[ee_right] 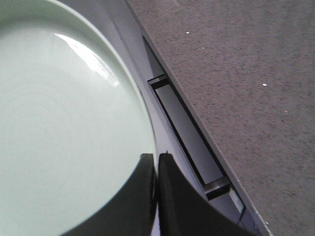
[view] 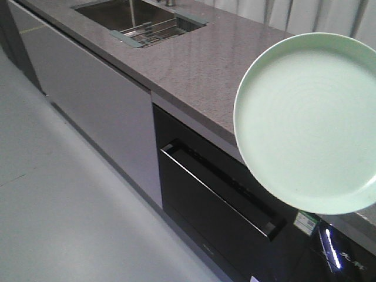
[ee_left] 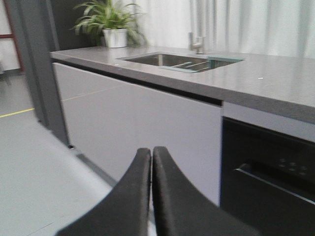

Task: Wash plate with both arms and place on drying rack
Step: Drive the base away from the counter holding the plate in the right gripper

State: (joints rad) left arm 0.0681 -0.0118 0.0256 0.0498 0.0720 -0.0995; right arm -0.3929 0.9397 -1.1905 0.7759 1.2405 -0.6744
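The pale mint-green plate [view: 311, 123] hangs in the air at the right of the front view, face toward the camera, over the counter edge. In the right wrist view the plate [ee_right: 64, 128] fills the left side, and my right gripper [ee_right: 156, 158] is shut on its rim, one finger on each face. My left gripper [ee_left: 151, 151] is shut and empty, held low in front of the grey cabinet fronts. The drying rack [view: 154, 32] of steel wire bars sits in the sink at the far left of the counter; it also shows in the left wrist view [ee_left: 197, 65]. Neither arm shows in the front view.
A long grey stone counter [view: 200, 64] runs from far left to right, with the steel sink [view: 114, 14] set in it. A black built-in appliance with a bar handle [view: 223, 194] is under the counter. A tap [ee_left: 197, 43] and a potted plant [ee_left: 114, 24] stand at the back.
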